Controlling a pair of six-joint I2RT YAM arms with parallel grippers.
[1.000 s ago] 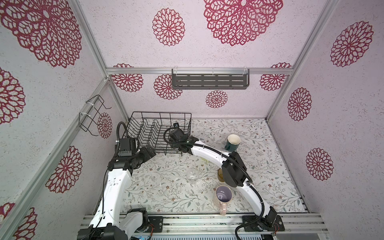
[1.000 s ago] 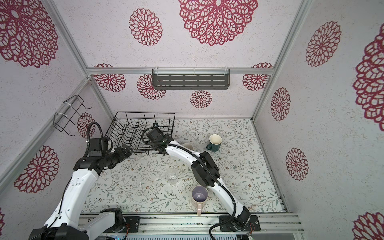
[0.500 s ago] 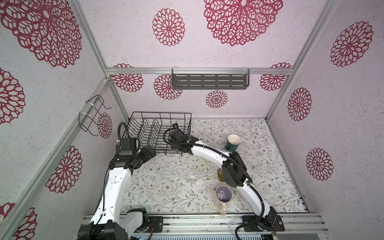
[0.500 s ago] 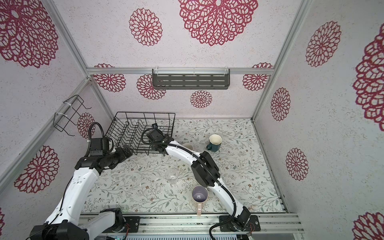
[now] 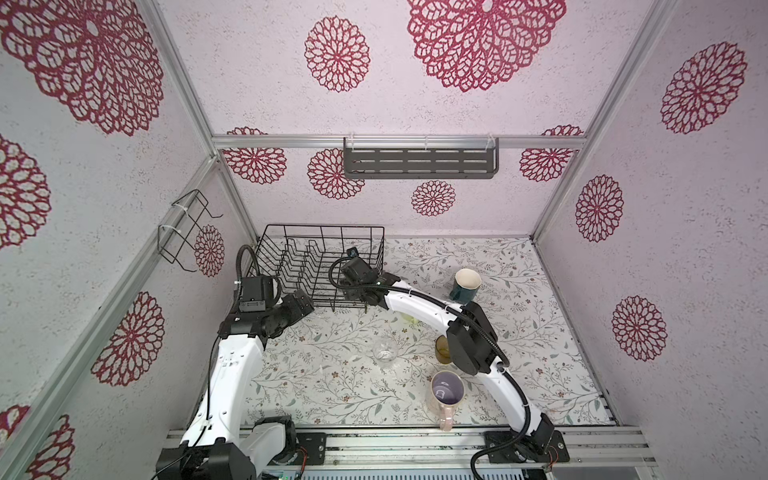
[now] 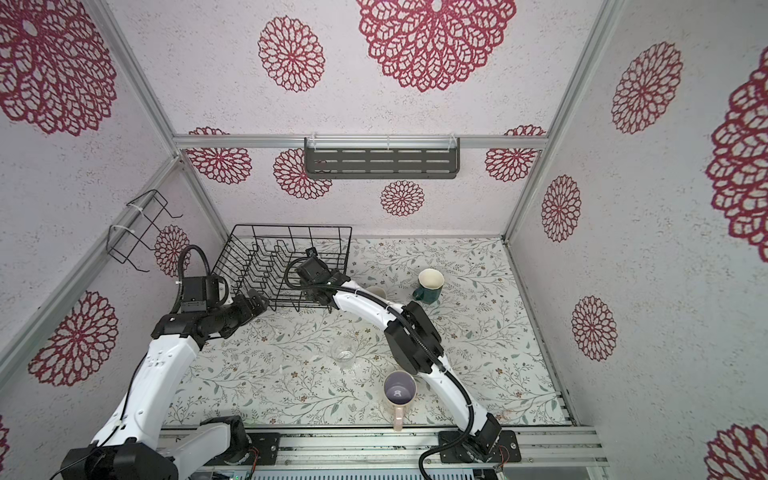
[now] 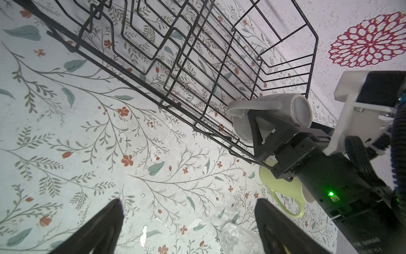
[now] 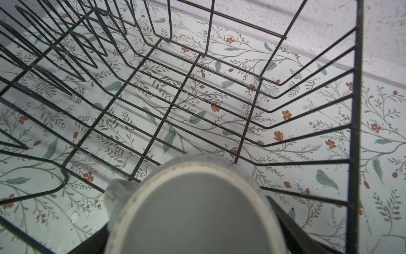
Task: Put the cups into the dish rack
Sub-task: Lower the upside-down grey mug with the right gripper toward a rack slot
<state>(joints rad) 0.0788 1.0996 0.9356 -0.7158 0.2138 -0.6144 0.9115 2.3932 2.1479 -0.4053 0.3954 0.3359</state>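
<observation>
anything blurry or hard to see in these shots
Right wrist view: the grey mug sits so close that it blurs, while the dish rack wires are sharp. Left wrist view: the left gripper is dark, unlit shapes. In both top views the clear glass nearly vanishes against the floral table.

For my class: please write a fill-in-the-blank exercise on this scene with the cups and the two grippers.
The mug in the right gripper is ____ in colour.
The left gripper is ____ and holds nothing.
The pale yellow-green mug stands on its ____.
Missing words: grey; open; base.
</observation>
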